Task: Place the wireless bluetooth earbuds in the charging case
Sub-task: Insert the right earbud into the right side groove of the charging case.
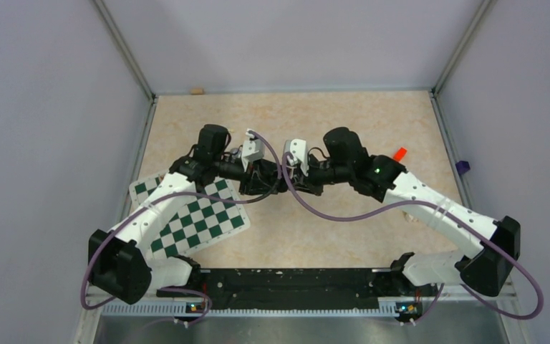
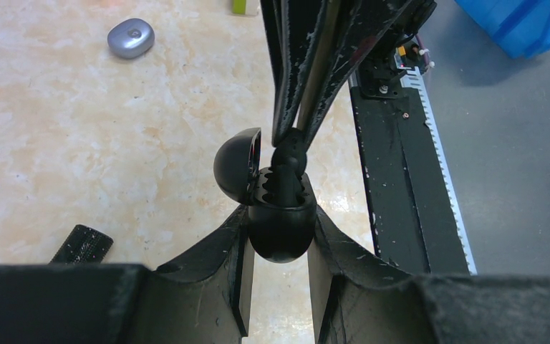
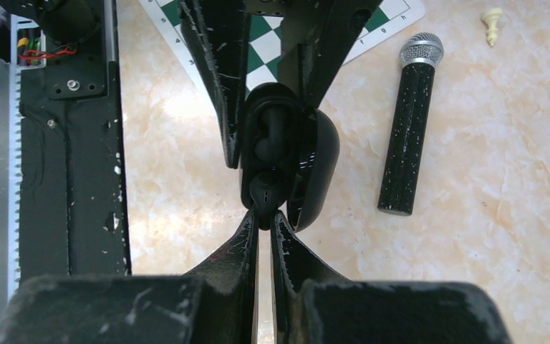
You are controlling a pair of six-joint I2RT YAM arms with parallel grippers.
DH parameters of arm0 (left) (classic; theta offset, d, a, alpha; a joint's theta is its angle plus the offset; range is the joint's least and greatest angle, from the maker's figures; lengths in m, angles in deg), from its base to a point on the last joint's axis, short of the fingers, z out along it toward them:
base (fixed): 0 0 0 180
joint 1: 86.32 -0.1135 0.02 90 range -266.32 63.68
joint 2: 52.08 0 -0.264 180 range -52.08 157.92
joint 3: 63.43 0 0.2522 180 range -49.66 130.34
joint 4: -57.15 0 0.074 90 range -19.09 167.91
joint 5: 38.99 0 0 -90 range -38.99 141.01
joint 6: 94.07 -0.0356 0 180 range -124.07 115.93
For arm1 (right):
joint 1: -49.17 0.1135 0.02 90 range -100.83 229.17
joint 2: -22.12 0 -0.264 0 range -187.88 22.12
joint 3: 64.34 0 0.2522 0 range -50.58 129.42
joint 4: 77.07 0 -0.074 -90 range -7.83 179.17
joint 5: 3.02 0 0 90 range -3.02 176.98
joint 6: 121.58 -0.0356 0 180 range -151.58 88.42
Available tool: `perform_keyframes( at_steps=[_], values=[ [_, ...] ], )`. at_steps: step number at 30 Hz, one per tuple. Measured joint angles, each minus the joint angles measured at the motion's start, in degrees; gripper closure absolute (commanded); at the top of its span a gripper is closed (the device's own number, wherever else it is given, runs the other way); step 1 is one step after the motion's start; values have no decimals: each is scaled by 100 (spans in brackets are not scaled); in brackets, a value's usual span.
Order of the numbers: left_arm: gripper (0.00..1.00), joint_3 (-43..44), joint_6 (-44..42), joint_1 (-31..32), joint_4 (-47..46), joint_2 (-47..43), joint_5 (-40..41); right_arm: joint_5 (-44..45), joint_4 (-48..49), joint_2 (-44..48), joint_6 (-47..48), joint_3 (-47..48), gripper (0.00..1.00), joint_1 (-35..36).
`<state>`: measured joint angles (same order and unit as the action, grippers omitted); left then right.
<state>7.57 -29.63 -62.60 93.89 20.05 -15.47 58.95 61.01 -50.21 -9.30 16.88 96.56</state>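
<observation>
My left gripper point(image 2: 281, 221) is shut on the black charging case point(image 2: 279, 236), gripping its rounded body from both sides. The case's lid point(image 2: 235, 168) stands open on the far side. My right gripper point(image 3: 266, 217) is shut on a black earbud point(image 3: 265, 192), whose far end sits in the mouth of the case point(image 3: 271, 136). In the left wrist view this earbud point(image 2: 291, 149) shows between the right gripper's fingers point(image 2: 308, 72) and the case opening. From the top, the two grippers meet tip to tip at mid-table: left gripper point(image 1: 261, 177), right gripper point(image 1: 297, 172). No other earbuds show.
A closed pale purple pod point(image 2: 130, 37) lies on the table. A black microphone point(image 3: 408, 122) lies beside the case, with a cream chess piece point(image 3: 493, 25) beyond it. A green chessboard point(image 1: 186, 222) sits front left, a red object point(image 1: 399, 153) at the right.
</observation>
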Motion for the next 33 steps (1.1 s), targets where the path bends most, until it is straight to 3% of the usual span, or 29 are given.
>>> perform_keyframes(
  at_steps=[14,24,33],
  values=[
    [100,-4,13,0,-24,-63,-13,273,197,-52,17,-46,100,173],
    [100,-11,13,0,-37,-87,-4,291,17,-48,129,-13,64,201],
    [100,-17,13,0,-72,-118,-11,365,-433,280,358,573,60,227]
  ],
)
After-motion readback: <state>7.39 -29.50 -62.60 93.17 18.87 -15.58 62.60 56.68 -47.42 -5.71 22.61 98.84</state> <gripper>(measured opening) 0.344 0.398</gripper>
